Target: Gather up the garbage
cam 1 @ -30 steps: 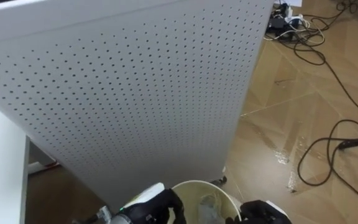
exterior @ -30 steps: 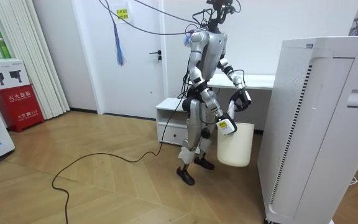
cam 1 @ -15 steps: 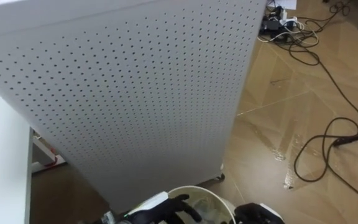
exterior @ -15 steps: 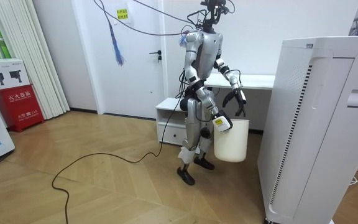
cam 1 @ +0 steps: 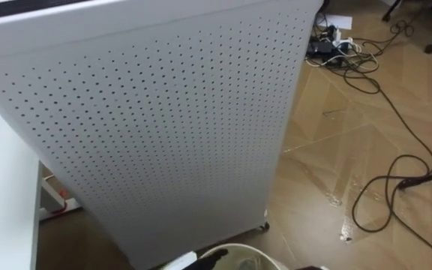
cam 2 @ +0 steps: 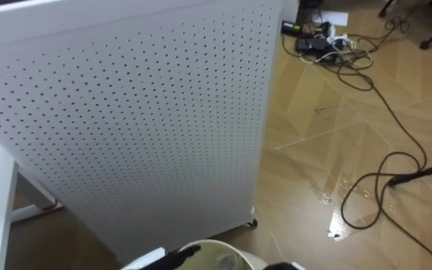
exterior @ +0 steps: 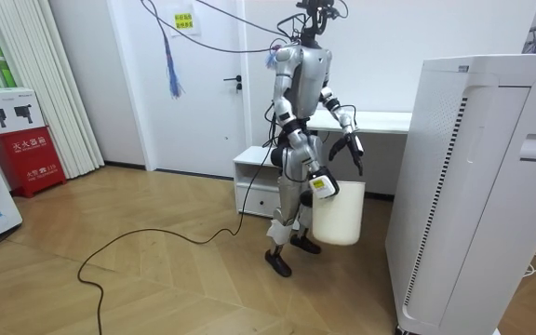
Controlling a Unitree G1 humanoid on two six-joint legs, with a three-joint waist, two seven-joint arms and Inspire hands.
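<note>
Big white panel (cam 1: 163, 112): matt, smooth, dotted with tiny holes, looks like metal. Floor (cam 1: 328, 142): wood, shiny, smooth. Bin (exterior: 339, 216): pale plastic, smooth, matt.

A tall white perforated metal cabinet (cam 1: 156, 120) stands at the upper left of the head views, on a pale herringbone wooden floor (cam 1: 328, 150). Black cables (cam 1: 396, 180) loop over the boards at right. In the room view, a white door (exterior: 214, 84) is at centre left, white vertical blinds (exterior: 26, 84) upper left, a long white desk (exterior: 384, 120) at centre.
</note>
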